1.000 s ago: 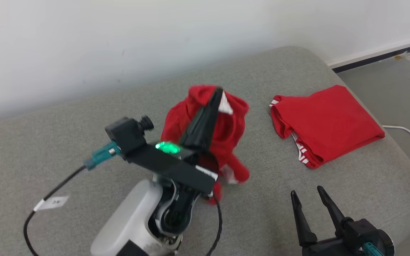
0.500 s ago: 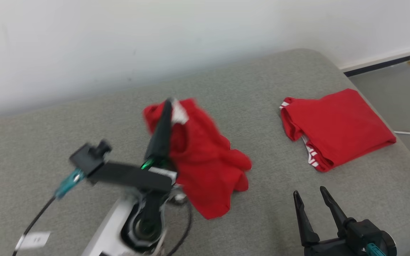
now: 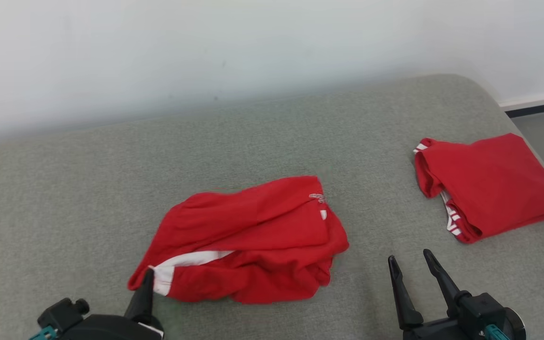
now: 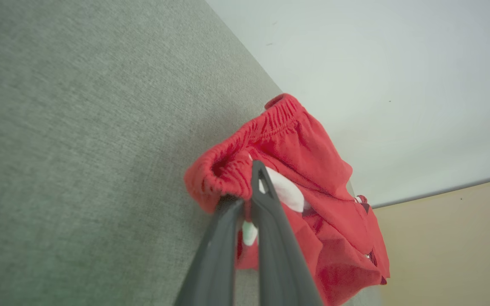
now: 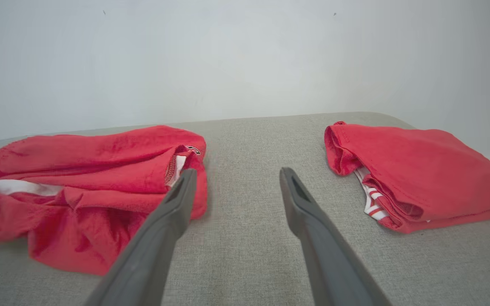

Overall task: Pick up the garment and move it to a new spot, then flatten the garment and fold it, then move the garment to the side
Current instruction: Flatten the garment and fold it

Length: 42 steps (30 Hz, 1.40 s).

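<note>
— Lighting?
— Bright, even and diffuse. The white wall point(image 3: 158, 56) washes out pale, with no hard glare. There are only thin, soft shadows under the red garment point(image 3: 253, 236) on the grey cushion point(image 3: 64, 189).
— Sharpness?
— The head view is crisp. In the left wrist view, the left gripper point(image 4: 247, 187) blurs toward the bottom edge, and the cushion weave smears at the left.

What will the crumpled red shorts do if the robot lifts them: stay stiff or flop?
Probably flop: the red shorts lie wrinkled and bunched on the grey cushion, so they would likely hang and sag. They look light, being thin cloth that the left gripper pinches by one corner. Pushed, they would probably bunch, not slide.
</note>
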Motion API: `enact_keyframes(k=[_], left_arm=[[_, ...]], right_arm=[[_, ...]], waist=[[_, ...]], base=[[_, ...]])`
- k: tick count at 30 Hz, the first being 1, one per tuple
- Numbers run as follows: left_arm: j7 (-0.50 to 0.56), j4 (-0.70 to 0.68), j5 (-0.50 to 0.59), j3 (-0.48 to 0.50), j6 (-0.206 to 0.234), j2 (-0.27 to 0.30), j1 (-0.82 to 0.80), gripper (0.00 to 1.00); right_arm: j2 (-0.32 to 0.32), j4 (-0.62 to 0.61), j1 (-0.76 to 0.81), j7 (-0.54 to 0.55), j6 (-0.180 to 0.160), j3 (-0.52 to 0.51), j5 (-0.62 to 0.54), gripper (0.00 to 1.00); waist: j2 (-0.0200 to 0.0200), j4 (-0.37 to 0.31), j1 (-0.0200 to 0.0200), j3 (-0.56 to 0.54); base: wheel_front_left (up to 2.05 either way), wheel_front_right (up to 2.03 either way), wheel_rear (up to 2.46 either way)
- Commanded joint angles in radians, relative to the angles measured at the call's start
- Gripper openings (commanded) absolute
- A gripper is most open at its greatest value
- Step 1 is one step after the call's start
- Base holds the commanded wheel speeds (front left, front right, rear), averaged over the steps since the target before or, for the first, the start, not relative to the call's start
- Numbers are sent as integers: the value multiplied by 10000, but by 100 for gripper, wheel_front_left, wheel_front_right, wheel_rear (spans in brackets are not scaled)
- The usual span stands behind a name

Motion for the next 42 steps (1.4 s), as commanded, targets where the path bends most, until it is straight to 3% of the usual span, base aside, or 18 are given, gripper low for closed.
enact_keyframes(k=[1,7,14,18,24,31,37,42], left_arm=[[-166,206,431,-18,146,148,8,0],[-553,859,1635,-271,499,279,-418,0],[-613,54,1905,-411,-39,-208,-895,0],[-424,-584,2009,-621,-120,-424,-1310,0],[207,-1869,1928,-1119,-288,-1175,-2769,0],[509,-2129,1873,-1601,-443,-2007,-4651,0],[82,-2149,1569,-1874,-565,-2259,-5863,0],[-339,-2623,366,-2092,-692,-2307,-5945,0]], right_arm=[[-57,-26,112,3,-27,24,-41,100],[-101,-38,105,69,-27,126,-7,100],[-157,-12,132,73,-27,125,94,100],[-140,-7,153,65,-27,96,95,100],[-79,15,127,48,-27,50,91,100],[8,108,-42,11,-27,150,130,100],[57,188,-31,-22,-27,180,150,100],[83,167,-36,-53,-27,78,117,100]], waist=[[0,149,0,-49],[0,173,0,-135],[0,-43,0,-268],[0,-126,0,-310],[0,-231,0,-352],[0,-585,0,-374],[0,-805,0,-313],[0,-738,0,-203]], base=[[0,0,0],[0,0,0],[0,0,0],[0,0,0],[0,0,0],[0,0,0],[0,0,0],[0,0,0]])
